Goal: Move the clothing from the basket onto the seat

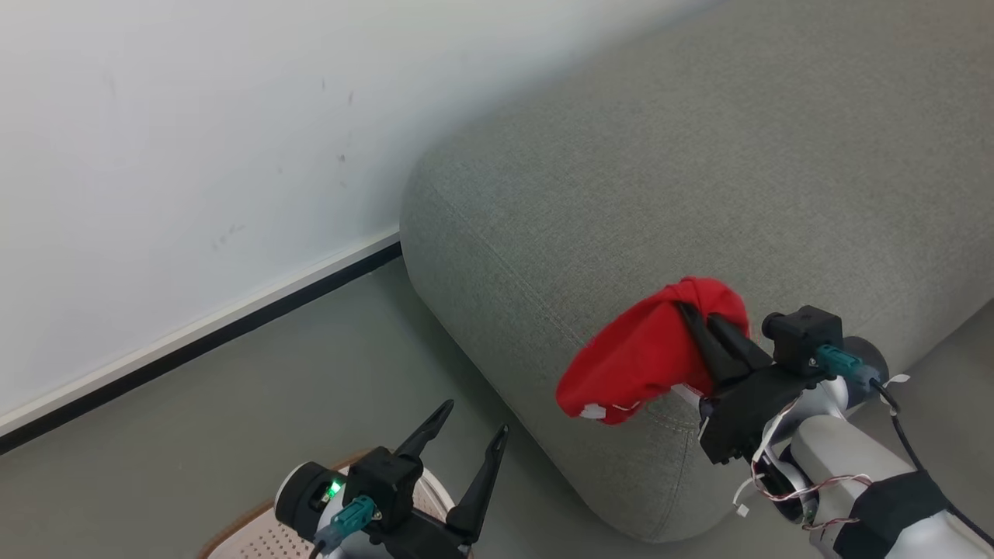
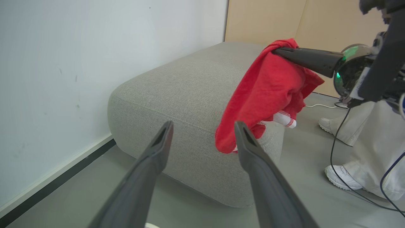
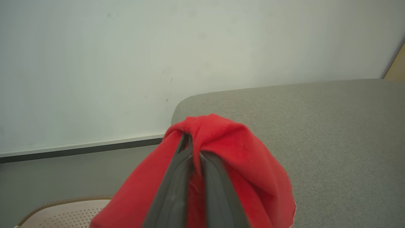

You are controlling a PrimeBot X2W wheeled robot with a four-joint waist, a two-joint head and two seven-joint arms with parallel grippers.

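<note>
A bright red piece of clothing (image 1: 644,357) hangs from my right gripper (image 1: 693,314), which is shut on it in the air beside the front corner of the grey seat (image 1: 699,171). The left wrist view shows the clothing (image 2: 269,91) drooping below my right gripper (image 2: 278,51), in front of the seat (image 2: 183,85). In the right wrist view the clothing (image 3: 240,158) bunches around my right gripper (image 3: 190,139). My left gripper (image 1: 474,423) stands open and empty above the basket (image 1: 264,536); its fingertips (image 2: 166,129) spread wide. The basket (image 3: 63,212) shows its brown rim and perforated wall.
A white wall (image 1: 171,140) with a dark baseboard (image 1: 233,326) runs behind the seat's left end. A person's legs and white shoes (image 2: 341,179) stand right of the seat, with cables (image 2: 335,152) trailing on the grey floor (image 1: 233,419). A tan panel (image 2: 269,19) stands behind the seat.
</note>
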